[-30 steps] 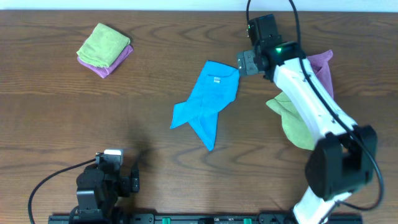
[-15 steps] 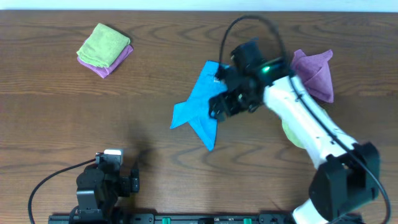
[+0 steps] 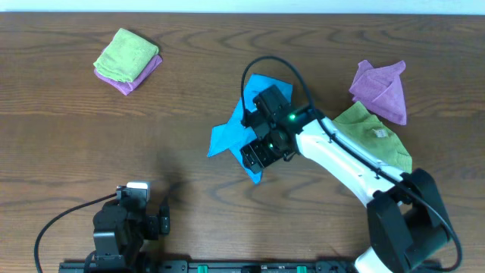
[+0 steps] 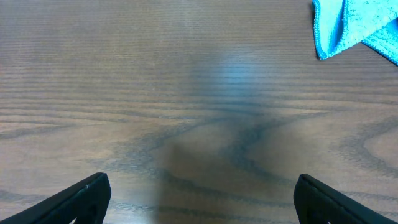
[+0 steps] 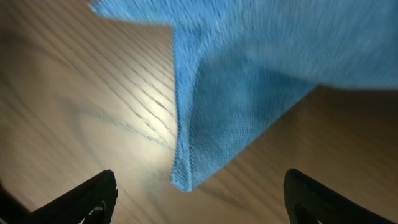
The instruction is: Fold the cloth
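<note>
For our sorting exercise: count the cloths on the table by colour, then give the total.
Blue cloth: 1
Lime-green cloths: 2
Purple cloths: 2
Total: 5

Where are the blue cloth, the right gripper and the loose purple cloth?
blue cloth (image 3: 226,139): overhead, left flap.
right gripper (image 5: 200,200): right wrist, between fingertips.
loose purple cloth (image 3: 379,89): overhead, its middle.

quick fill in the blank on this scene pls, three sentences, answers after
1. The blue cloth lies crumpled under the right hand, whose fingers are ___.
2. The folded lime-green cloth stacked on a purple cloth lies at the table's far ___.
3. The left hand holds ___.
Missing words: open; left; nothing.
</note>
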Tool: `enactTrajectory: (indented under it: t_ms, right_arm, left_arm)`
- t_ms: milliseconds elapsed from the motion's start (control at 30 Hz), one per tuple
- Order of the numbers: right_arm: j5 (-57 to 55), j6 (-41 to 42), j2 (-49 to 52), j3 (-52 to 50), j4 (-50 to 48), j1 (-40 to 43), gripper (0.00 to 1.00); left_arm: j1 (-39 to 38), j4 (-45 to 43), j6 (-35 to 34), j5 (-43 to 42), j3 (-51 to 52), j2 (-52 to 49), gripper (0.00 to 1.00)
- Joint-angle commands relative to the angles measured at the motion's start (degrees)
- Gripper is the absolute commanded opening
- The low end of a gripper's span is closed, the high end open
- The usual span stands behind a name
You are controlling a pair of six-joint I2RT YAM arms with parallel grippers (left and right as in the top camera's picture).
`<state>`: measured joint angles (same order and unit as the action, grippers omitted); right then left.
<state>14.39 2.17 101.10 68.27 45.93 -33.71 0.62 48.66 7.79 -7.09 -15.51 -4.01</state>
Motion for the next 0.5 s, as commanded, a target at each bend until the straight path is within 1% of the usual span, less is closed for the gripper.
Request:
enactTrajectory:
  t_ms: [0, 167, 300, 467]
  right_arm:
    - [-0.7, 0.79, 0.28, -2.36, -1.01, -0.85, 0.85]
    - [-0.68, 0.81, 0.28, -4.24, -2.64, -0.87, 0.84]
    - [-0.66, 0.83, 0.28, -4.35, -3.56, -0.96, 0.79]
    - [-0.68, 0.83, 0.33, -4.37, -4.35, -1.95, 0.78]
  left_arm:
    - [-0.24, 2.29, 1.4, 0.0, 0.7, 0.17, 0.95]
    - [-0.24, 2.29, 1.4, 0.0, 0.7, 0.17, 0.95]
    - [-0.24, 2.29, 1.4, 0.02, 0.7, 0.17, 0.95]
    - [-0.24, 2.29, 1.4, 0.0, 0.7, 0.17, 0.95]
